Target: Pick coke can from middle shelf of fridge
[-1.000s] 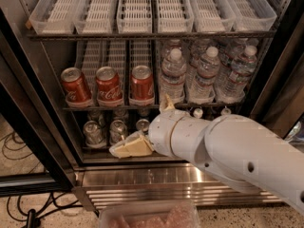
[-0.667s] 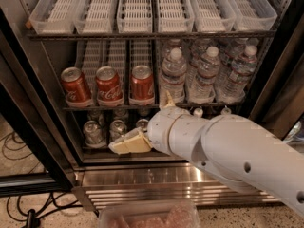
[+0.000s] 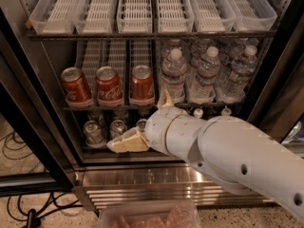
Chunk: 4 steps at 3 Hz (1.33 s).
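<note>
Three red coke cans stand in a row on the middle shelf [image 3: 114, 108] of the fridge [image 3: 142, 177]: left [image 3: 76, 86], middle [image 3: 109, 86] and right [image 3: 142, 84]. My gripper [image 3: 138, 120] is on a white arm coming in from the lower right. It sits just below and in front of the right can. Its cream fingers are spread wide: one [image 3: 124, 143] points left below the shelf, the other [image 3: 165, 99] points up beside the right can. It holds nothing.
Water bottles [image 3: 206, 72] fill the right half of the middle shelf. Silver cans [image 3: 93, 132] stand on the lowest rack, partly behind the gripper. Ribbed plastic trays [image 3: 137, 8] line the top shelf. The black door frame [image 3: 28, 127] is at left, with cables [image 3: 14, 146] on the floor.
The gripper has crept very slightly up and left toward the right coke can. The cans have not moved.
</note>
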Available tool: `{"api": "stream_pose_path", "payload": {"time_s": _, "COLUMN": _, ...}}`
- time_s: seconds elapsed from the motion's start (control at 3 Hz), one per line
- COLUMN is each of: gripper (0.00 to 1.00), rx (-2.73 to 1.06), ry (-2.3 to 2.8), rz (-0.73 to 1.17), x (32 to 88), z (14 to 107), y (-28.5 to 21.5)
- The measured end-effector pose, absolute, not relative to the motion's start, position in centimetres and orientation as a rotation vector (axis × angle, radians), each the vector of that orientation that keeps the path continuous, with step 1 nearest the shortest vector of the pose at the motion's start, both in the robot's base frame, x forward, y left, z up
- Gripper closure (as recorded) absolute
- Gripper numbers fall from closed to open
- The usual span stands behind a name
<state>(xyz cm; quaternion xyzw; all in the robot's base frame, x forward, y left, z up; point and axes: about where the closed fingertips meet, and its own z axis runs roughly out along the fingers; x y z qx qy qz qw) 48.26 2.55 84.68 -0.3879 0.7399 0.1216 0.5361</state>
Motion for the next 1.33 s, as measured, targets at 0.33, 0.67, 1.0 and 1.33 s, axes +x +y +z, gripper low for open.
{"api": "stream_pose_path", "payload": {"time_s": 0.33, "gripper": 0.00, "rx": -0.850, "ry": 1.743, "rz": 0.261, "x": 49.4, "z": 84.9, "y": 2.3}}
{"api": "stream_pose_path", "payload": {"time_s": 0.67, "gripper": 0.00, "rx": -0.771, "ry": 1.714, "rz": 0.214, "x": 50.7, "z": 85.3, "y": 2.4}}
{"api": "stream_pose_path", "payload": {"time_s": 1.0, "gripper": 0.00, "rx": -0.694, "ry": 1.697, "rz": 0.142, "x": 51.2, "z": 85.2, "y": 2.5}}
{"api": "stream_pose_path", "payload": {"time_s": 1.33, "gripper": 0.00, "rx": -0.599, "ry": 1.689, "rz": 0.042, "x": 51.3, "z": 84.7, "y": 2.5}}
